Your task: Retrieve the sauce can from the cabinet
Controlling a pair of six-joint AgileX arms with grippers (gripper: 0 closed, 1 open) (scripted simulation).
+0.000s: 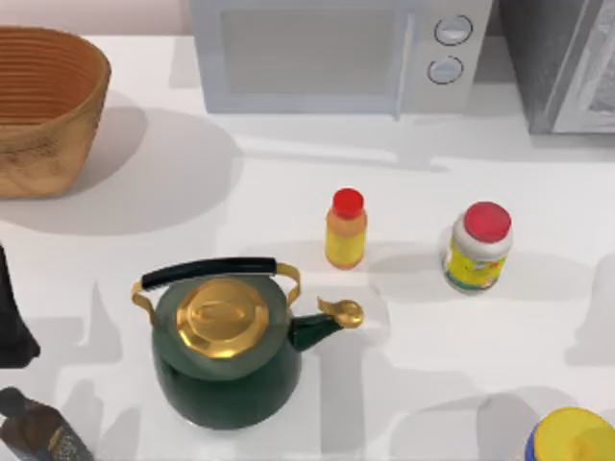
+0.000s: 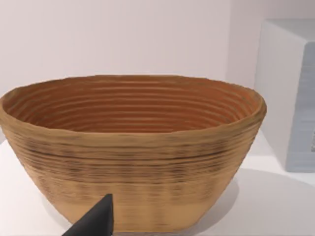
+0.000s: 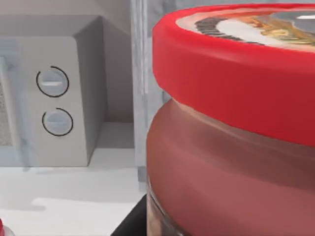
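Sauce can [image 3: 231, 123] sits upright, pressed close against the right arm's wrist camera, cabinet [image 1: 562, 62] behind; right tool's grip cannot be told. Left arm idles by the basket [image 2: 133, 152].

microwave [image 1: 336, 53] at table's [image 1: 288, 192] back centre, cabinet [image 1: 567, 62] just right of it, basket [image 1: 43, 110] back left. slim bottle [image 1: 346, 229] mid-table with labelled jar [image 1: 478, 247] to its right; kettle [image 1: 231, 341] in front, left of both. right wrist view: sauce can [image 3: 231, 132] close up, microwave behind it.
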